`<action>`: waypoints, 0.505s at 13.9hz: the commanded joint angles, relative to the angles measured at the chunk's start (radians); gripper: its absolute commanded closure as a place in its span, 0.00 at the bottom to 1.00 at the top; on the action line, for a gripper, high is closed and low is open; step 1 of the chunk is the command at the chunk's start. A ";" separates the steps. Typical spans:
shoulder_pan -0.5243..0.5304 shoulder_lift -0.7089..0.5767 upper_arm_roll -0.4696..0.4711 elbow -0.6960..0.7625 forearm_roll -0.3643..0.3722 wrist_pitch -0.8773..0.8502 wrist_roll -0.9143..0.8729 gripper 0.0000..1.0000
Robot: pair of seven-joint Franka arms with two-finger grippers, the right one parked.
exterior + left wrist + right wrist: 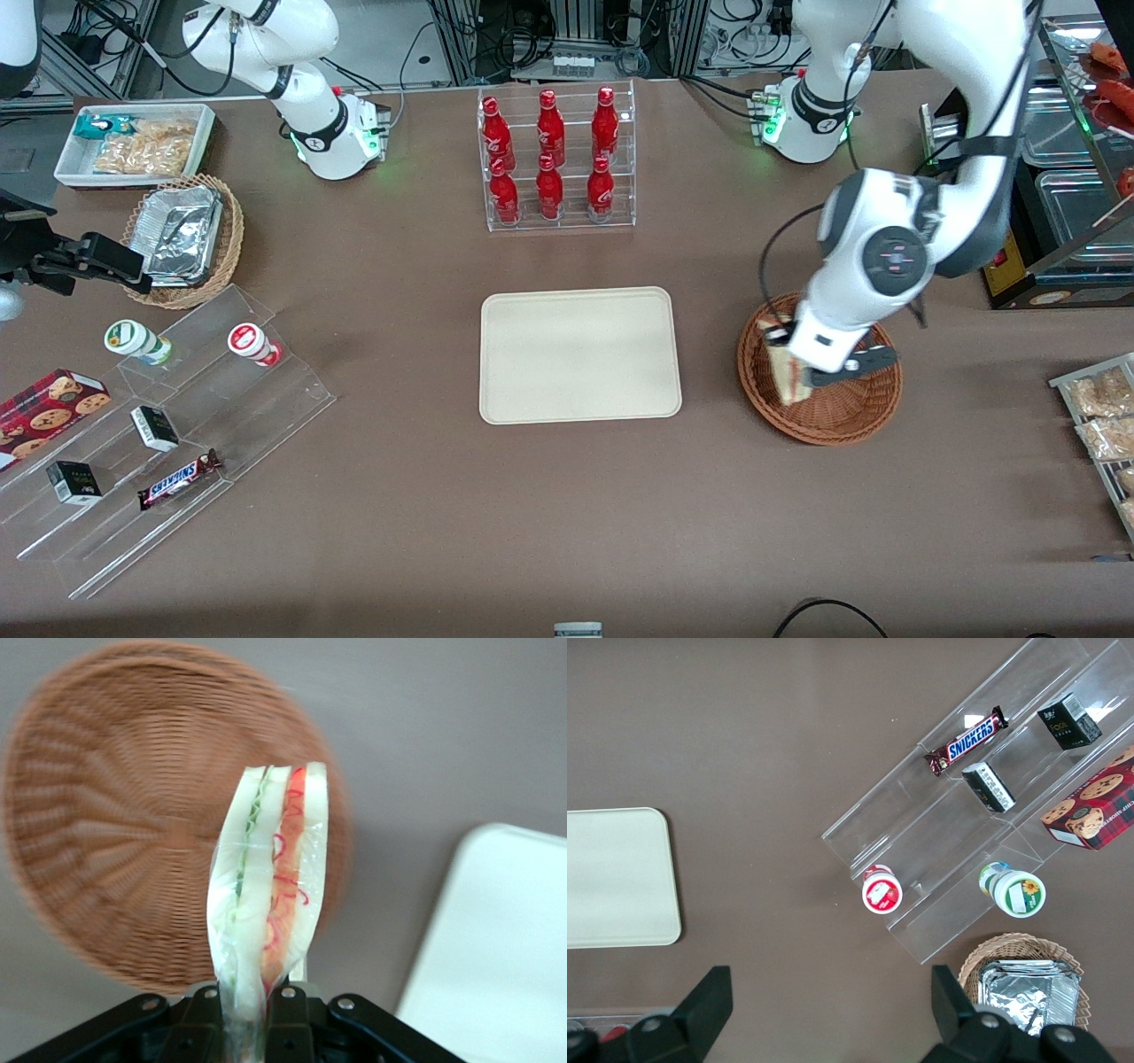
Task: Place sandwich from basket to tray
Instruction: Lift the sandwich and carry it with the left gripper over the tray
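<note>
Front view: my gripper (802, 365) sits over the basket (833, 421), clamped on the sandwich (788, 372). The sandwich hangs upright from my fingers, its pale bread wedge showing against the reddish-brown wicker, toward the side of the basket that faces the tray (580, 354). I cannot tell from here whether its lower tip touches the wicker. The tray lies flat on the brown counter (567, 514), beside the basket and apart from it, with bare cream surface. A clear rack of red bottles (556, 159) stands farther from the front camera than the tray.

Left wrist view: gripper (252, 1010) closed tight on the sandwich (270, 886), which stands out straight from between the black fingers (292, 1019). Wrapped in clear film. Layers visible along its edge: pale bread, a green strip, more bread, a red strip, bread again. The basket (115, 850) shows past the sandwich, its woven floor bare. A rounded corner of the tray (496, 948) lies near the basket on the counter (443, 718).

Right wrist view: tray edge (620, 877) at one side; stepped clear shelves (983, 806) with a Snickers bar (966, 740), small boxes and two cups, toward the parked arm's end.
</note>
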 commanded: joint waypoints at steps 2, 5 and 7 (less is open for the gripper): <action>-0.163 0.183 0.006 0.197 -0.005 -0.026 -0.087 0.96; -0.267 0.298 0.006 0.314 -0.005 -0.016 -0.232 0.97; -0.344 0.375 0.006 0.395 -0.002 -0.010 -0.325 0.97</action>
